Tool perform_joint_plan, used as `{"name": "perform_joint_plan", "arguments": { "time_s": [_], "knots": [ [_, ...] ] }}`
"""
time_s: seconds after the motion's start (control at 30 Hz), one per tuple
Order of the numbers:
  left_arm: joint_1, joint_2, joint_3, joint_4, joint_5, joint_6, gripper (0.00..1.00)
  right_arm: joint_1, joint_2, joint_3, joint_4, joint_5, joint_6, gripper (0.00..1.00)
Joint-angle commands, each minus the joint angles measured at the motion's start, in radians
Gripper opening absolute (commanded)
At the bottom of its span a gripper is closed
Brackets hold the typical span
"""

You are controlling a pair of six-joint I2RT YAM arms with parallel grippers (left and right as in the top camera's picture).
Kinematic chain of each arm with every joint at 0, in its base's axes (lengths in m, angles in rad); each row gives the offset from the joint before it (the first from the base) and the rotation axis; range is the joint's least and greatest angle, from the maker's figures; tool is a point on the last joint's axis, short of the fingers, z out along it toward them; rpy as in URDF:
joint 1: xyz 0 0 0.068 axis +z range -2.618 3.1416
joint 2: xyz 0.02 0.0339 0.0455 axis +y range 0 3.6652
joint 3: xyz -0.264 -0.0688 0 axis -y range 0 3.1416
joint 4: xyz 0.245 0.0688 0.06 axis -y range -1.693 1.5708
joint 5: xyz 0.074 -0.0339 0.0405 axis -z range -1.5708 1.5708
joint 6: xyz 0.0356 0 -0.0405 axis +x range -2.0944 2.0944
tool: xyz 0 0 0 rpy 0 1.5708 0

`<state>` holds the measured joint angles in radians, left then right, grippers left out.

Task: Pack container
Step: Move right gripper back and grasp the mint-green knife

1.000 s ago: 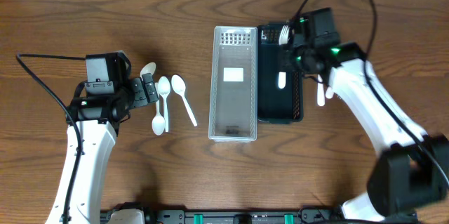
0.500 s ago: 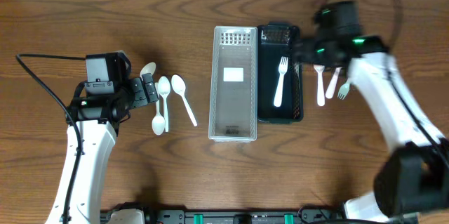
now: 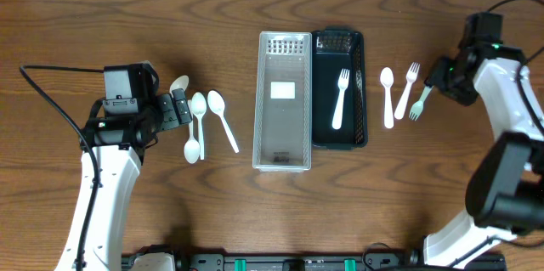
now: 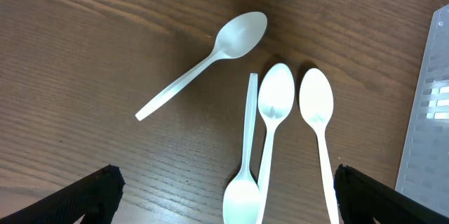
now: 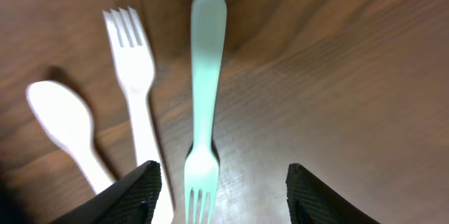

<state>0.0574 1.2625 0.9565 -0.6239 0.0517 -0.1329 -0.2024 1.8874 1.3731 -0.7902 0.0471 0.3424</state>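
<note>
Fork (image 3: pixel 340 99) in black tray (image 3: pixel 323 93) — seen overhead only.

You look at a dark brown wooden table (image 3: pixel 102 16) with streaky grain. The translucent grey plastic bin (image 3: pixel 283 139) carries a white rectangular label (image 3: pixel 283 90). The slotted rectangular plastic tray (image 3: pixel 323 93) is black. One slim plastic fork (image 5: pixel 205 76) is pale mint green, and the other plastic fork (image 5: pixel 137 90) is plain white.

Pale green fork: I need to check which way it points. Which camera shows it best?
Right wrist: the pale green fork fills the frame, handle up, tines at the bottom edge. Overhead shows it small, beside a white fork. Left wrist misses it.
</note>
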Motion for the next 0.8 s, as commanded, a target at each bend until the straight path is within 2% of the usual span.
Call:
{"name": "perform_joint_plan", "arguments": {
  "time_s": [0.0,0.33,0.5,0.63,0.7,0.77],
  "knots": [
    [0.005,0.008,0.018,-0.001,-0.011,0.009,0.98,0.001,0.06,-0.005,0.016,0.0,0.049,0.6],
    [0.005,0.008,0.018,-0.001,-0.011,0.009,0.98,0.0,0.159,-0.006,0.029,-0.014,0.057,0.53],
    [0.005,0.008,0.018,-0.001,-0.011,0.009,0.98,0.002,0.163,-0.014,0.03,-0.014,0.057,0.41],
    [0.005,0.008,0.018,-0.001,-0.011,0.009,0.98,0.002,0.163,-0.016,0.013,-0.013,0.057,0.21],
    [0.005,0.008,0.018,-0.001,-0.011,0.009,0.98,0.002,0.163,-0.016,0.005,-0.013,0.053,0.04],
    [0.005,0.008,0.018,-0.001,-0.011,0.009,0.98,0.002,0.161,-0.016,0.001,-0.009,0.052,0.01]
  ]
}}
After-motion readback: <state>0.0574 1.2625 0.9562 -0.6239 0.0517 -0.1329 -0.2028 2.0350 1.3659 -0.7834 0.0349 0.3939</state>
